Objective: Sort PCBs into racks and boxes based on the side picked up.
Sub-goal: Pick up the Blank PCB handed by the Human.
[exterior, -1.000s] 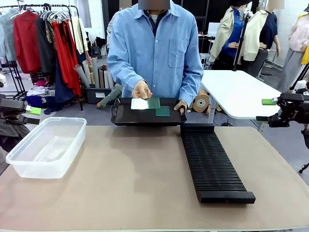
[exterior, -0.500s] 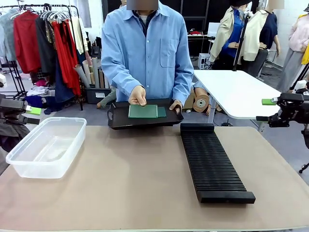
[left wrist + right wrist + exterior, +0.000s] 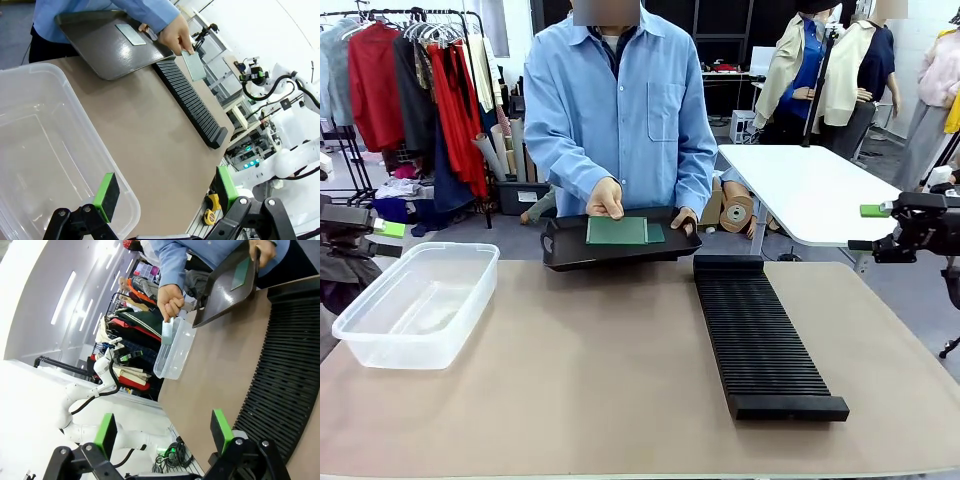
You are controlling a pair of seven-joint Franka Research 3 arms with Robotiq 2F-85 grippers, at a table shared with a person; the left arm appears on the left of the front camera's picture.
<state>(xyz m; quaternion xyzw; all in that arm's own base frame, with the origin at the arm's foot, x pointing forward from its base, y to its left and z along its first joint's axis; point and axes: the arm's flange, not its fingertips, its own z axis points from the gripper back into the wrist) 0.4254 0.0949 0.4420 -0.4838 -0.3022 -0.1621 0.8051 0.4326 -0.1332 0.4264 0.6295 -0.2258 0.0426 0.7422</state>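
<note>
Left pincer (image 3: 165,182) and right pincer (image 3: 162,426) gape empty; rack (image 3: 760,335) runs lengthwise toward the person (image 3: 620,120).

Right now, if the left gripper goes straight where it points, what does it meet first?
Probably the table just beside the tub; one finger of the left gripper may clip the tub's rim. Depth is unclear.
</note>
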